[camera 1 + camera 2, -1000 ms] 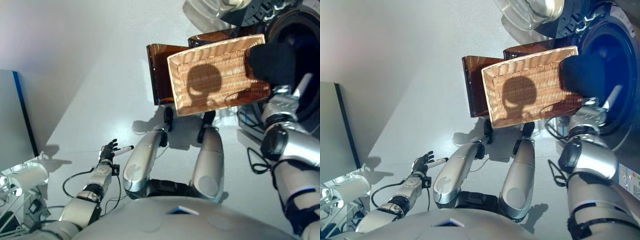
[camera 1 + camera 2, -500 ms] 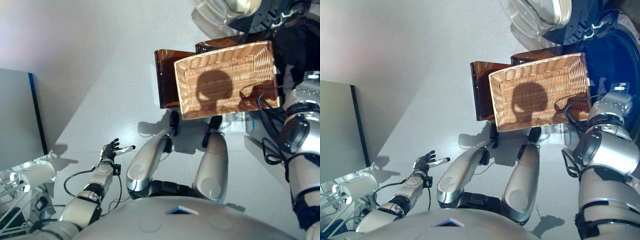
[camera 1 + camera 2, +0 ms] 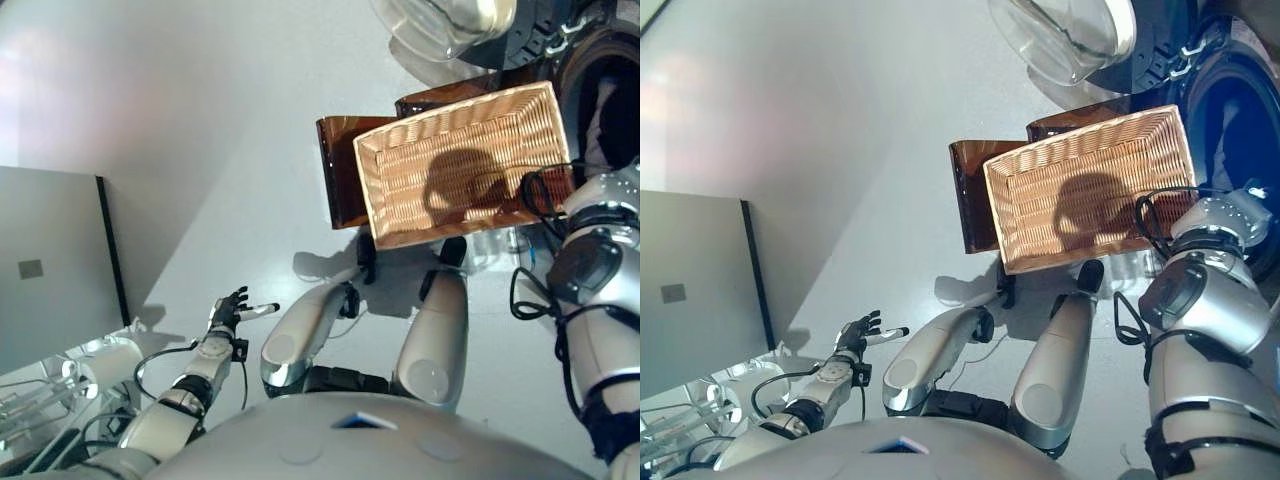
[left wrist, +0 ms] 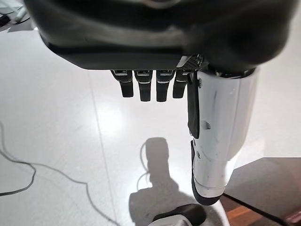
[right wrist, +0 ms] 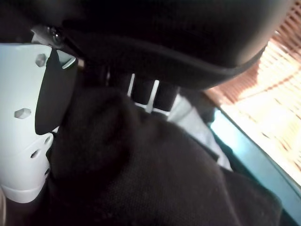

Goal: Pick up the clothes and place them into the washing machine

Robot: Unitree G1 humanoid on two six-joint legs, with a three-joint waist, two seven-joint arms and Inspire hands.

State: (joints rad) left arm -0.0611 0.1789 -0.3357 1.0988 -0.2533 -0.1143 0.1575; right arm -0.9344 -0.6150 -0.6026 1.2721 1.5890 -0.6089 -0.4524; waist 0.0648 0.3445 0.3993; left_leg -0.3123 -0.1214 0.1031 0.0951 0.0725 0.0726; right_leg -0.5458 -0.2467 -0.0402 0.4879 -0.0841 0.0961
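Note:
A dark garment (image 5: pixel 141 179) fills the right wrist view, caught between the white-covered thumb and the curled fingers of my right hand (image 5: pixel 23 117). That arm reaches past the right end of the wicker basket (image 3: pixel 400 190) into the washing machine's dark drum (image 3: pixel 1230 100), where the hand is lost in shadow in the eye views. A bit of light cloth (image 5: pixel 197 125) shows beyond the dark garment. The basket holds nothing. My left hand (image 3: pixel 232 308) hangs low at the left over the floor, fingers straight and holding nothing.
The basket rests on a brown stand (image 3: pixel 340 180). The machine's round glass door (image 3: pixel 450 20) stands open at the back, above the basket. A grey cabinet (image 3: pixel 50 270) stands at the left.
My right hand has carried the dark garment from over the basket's right end into the drum. The camera has shifted a little. The left hand has stayed where it was.

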